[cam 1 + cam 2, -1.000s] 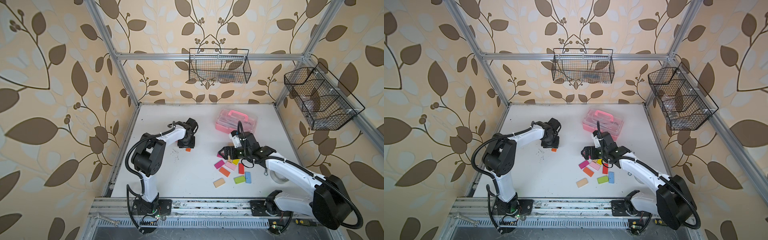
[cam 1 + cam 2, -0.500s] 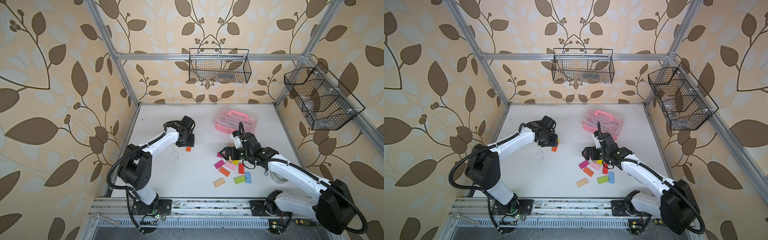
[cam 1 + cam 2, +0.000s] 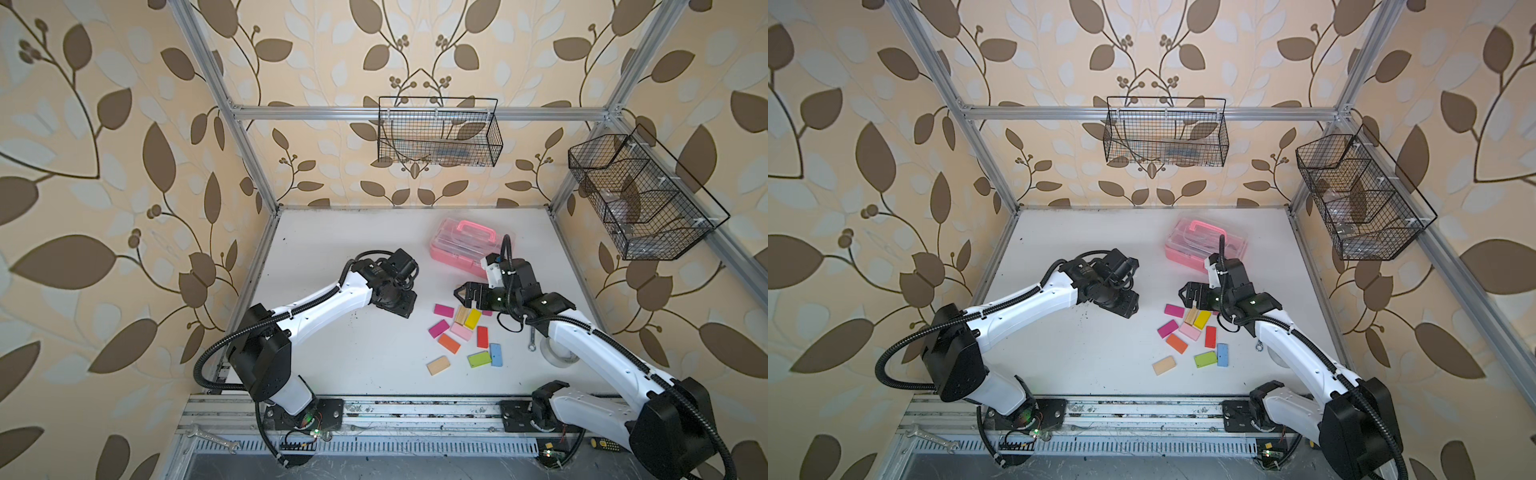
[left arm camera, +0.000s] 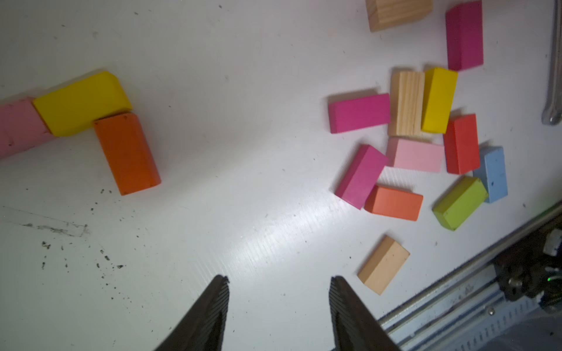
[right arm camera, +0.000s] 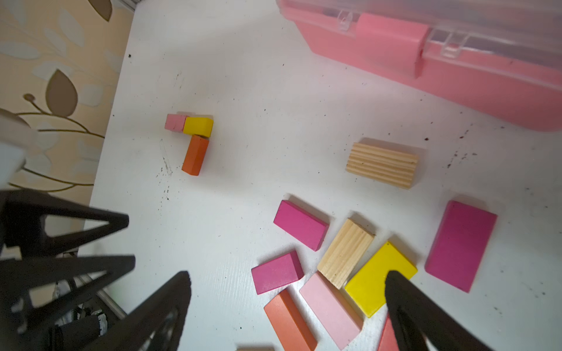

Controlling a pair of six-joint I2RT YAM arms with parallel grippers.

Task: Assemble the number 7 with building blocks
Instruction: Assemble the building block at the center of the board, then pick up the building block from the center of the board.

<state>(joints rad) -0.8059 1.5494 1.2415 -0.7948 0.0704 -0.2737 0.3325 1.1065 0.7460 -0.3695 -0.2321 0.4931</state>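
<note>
- Gripper state: my left gripper (image 4: 279, 281) hangs over bare table (image 4: 243, 170) with its jaws part open and nothing between them. My right gripper (image 5: 287, 276) has its jaws spread wide, also empty, above the loose building blocks (image 3: 461, 331).
- Task location: the number 7 (image 5: 194, 136) lies flat on the table as three blocks. A pink block (image 4: 18, 127) and a yellow block (image 4: 82, 103) form the top bar. An orange block (image 4: 126, 153) starts the stem at the yellow's end away from the pink. In both top views my left wrist hides the figure.
- Risk, figure disturbed: my left gripper is near the figure. A low sweep past it can push the orange block out of line, since nothing holds the blocks but their own weight.
- Risk, double pick: the loose yellow block (image 5: 371, 279), the striped wood block (image 5: 345, 253) and the pale pink block (image 5: 330, 307) lie touching. Wide jaws closing here can clamp two blocks or drag a neighbour along.
- Risk, slip: the blocks lie flat and low. A grasp taken too high can catch only an edge, so that the block pivots or drops on the way.
- Risk, arm contact: both wrists work close together mid-table. Crossing toward the figure while my left arm is there can cause a collision.
- Risk, case contact: the pink case (image 3: 465, 245) sits just behind my right wrist. Backing up can knock it.
- Risk, misplacement: the stem needs more blocks. One set down askew, or nudged against the orange block, can shift the whole stem.
</note>
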